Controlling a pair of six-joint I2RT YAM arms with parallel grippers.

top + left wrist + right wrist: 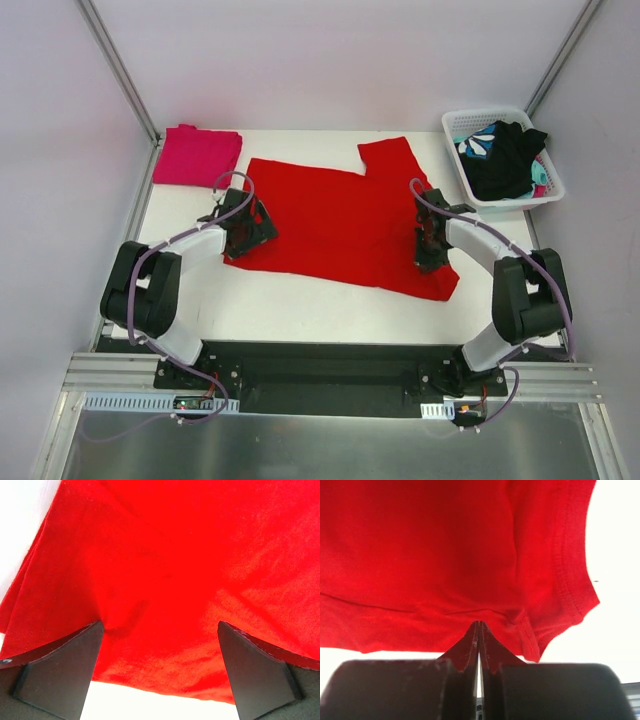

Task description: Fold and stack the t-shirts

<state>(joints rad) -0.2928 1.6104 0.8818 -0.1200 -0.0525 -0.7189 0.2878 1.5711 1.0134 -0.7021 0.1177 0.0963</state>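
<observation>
A large red t-shirt (pixel 345 220) lies spread flat on the white table (pixel 300 300). A magenta-pink t-shirt (pixel 197 155) lies folded at the far left corner. My left gripper (pixel 245 225) hovers over the red shirt's left edge, its jaws wide open with only red cloth (pixel 165 570) below them and nothing held (pixel 160 625). My right gripper (pixel 430 250) is down on the shirt's right side by a sleeve hem (pixel 570 565). Its fingertips (pixel 479 623) are pressed together, and the red cloth (pixel 420 555) puckers at them.
A white basket (pixel 480 112) stands at the far right corner with a black garment (pixel 510 155) and a teal-and-white patterned one (pixel 475 145) in it. Metal posts and white walls close in both sides. Both arm bases sit at the near edge.
</observation>
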